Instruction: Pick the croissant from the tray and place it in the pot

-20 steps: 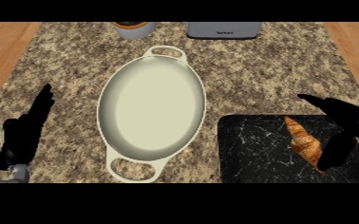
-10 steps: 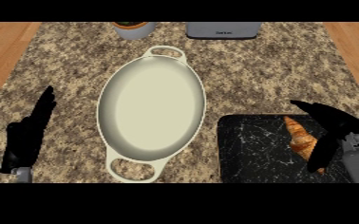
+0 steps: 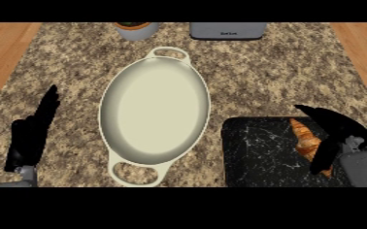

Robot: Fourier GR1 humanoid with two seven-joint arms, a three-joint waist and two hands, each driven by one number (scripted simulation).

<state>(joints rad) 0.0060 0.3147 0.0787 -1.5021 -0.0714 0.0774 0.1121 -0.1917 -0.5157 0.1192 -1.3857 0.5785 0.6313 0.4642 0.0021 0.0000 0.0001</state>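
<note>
Head view: steep look down at the counter
Croissant: lying on the tray, right side, about 4 o'clock
Pot: cream oval, dead centre, just beside the tray
Right hand: fingers spread wide, straddling the croissant, not closed on it
Left hand: 8 o'clock, resting, fingers straight up, holding nothing

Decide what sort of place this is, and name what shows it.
Most likely a kitchen counter: a speckled granite worktop, a cream oval two-handled pot, and a golden croissant lying on a black marbled tray.
</note>
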